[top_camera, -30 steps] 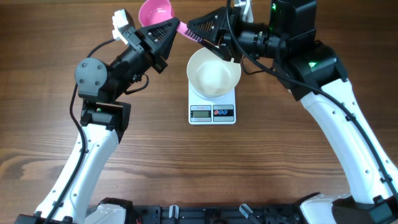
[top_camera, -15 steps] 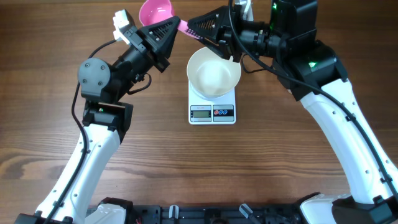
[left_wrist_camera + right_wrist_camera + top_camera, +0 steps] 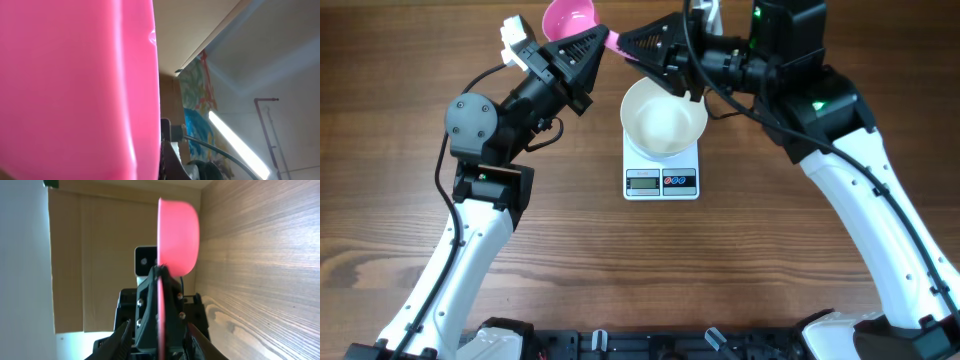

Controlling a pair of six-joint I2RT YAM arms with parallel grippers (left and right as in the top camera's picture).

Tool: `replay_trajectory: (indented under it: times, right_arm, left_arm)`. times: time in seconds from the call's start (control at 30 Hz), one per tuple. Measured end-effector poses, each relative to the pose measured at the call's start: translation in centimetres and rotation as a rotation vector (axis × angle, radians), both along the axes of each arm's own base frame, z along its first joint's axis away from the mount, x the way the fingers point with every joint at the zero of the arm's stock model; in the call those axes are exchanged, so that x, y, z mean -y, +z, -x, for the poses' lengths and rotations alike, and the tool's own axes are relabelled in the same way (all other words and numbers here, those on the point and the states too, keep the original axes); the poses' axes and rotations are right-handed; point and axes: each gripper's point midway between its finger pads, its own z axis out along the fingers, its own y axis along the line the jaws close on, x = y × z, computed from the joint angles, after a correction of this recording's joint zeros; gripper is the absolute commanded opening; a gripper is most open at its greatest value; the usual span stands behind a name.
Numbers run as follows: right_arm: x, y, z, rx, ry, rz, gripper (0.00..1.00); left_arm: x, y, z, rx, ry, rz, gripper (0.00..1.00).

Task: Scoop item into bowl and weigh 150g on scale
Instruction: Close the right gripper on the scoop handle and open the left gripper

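A pink scoop hangs at the table's far edge, with my left gripper shut on its handle. It fills the left half of the left wrist view. My right gripper meets the left one tip to tip. In the right wrist view the scoop stands edge-on. My right gripper is open, its fingers on either side of the handle and of the left gripper's black tip, not touching the handle. The white bowl sits on the scale and shows nothing inside. The beans are out of view.
The scale's display and buttons face the near edge. Brown wooden table spreads around it. A wall and a white camera block show behind the scoop in the right wrist view.
My right gripper has edged slightly left toward the scoop's handle, and its jaws have narrowed. The left arm and the scoop have barely moved.
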Motion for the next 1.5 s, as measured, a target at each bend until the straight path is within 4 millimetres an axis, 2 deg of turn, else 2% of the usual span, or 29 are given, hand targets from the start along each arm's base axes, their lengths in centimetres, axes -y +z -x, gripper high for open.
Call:
replay_trajectory:
  times: [0.4, 0.7, 1.03, 1.5]
  right_arm:
    - [0.1, 0.0, -0.4, 0.006, -0.029, 0.005, 0.32]
    - [0.3, -0.1, -1.0, 0.014, -0.065, 0.013, 0.31]
    - [0.4, -0.1, -1.1, 0.012, -0.073, 0.014, 0.25]
    - [0.4, -0.1, -1.1, 0.008, -0.072, 0.012, 0.24]
  left_arm:
    - [0.0, 0.0, 0.0, 0.000, -0.001, 0.000, 0.04]
    - [0.9, 0.0, 0.4, 0.000, -0.023, 0.000, 0.04]
    - [0.8, 0.0, 0.3, -0.001, -0.013, 0.003, 0.04]
    - [0.6, 0.1, 0.1, -0.002, 0.005, 0.009, 0.04]
